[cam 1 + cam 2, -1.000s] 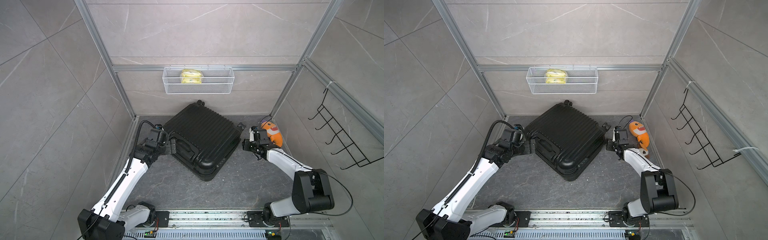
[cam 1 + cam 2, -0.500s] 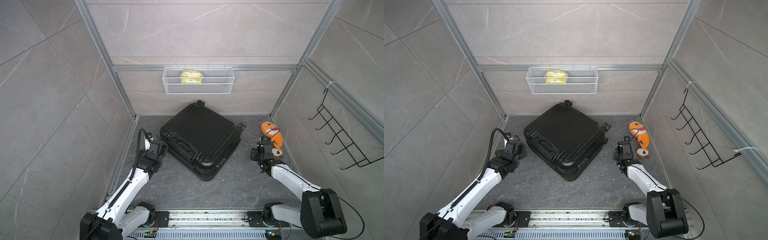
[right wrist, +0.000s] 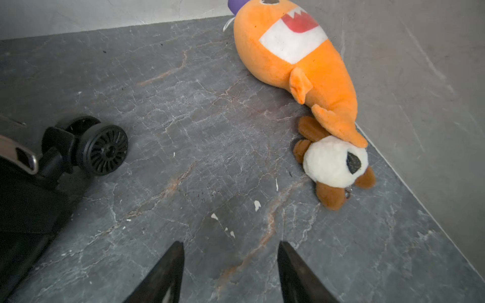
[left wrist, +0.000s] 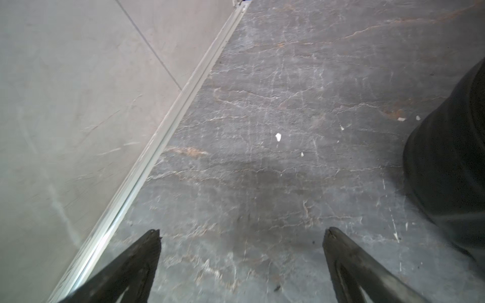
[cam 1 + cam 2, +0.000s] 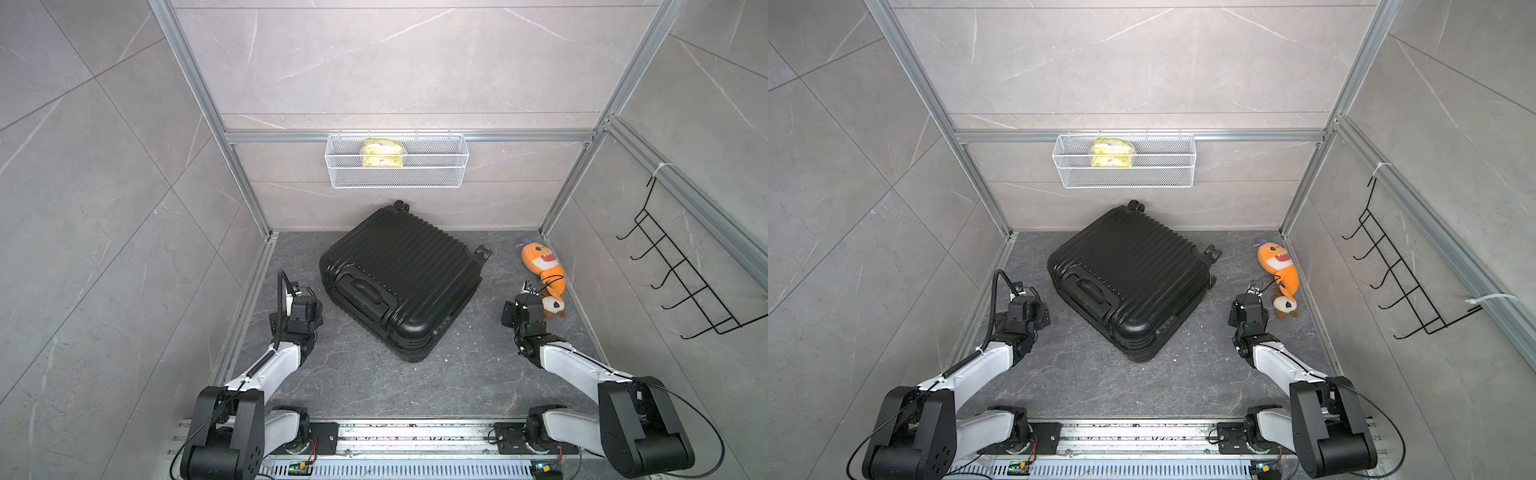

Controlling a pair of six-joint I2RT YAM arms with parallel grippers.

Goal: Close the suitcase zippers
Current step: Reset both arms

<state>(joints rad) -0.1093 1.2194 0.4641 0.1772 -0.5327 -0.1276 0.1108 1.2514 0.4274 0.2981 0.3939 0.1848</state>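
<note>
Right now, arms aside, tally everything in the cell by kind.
suitcase: 1
plush toys: 2 (orange plush, brown-and-white plush)
wire basket: 1
yellow packet: 1
hook rack: 1
Total: 6
</note>
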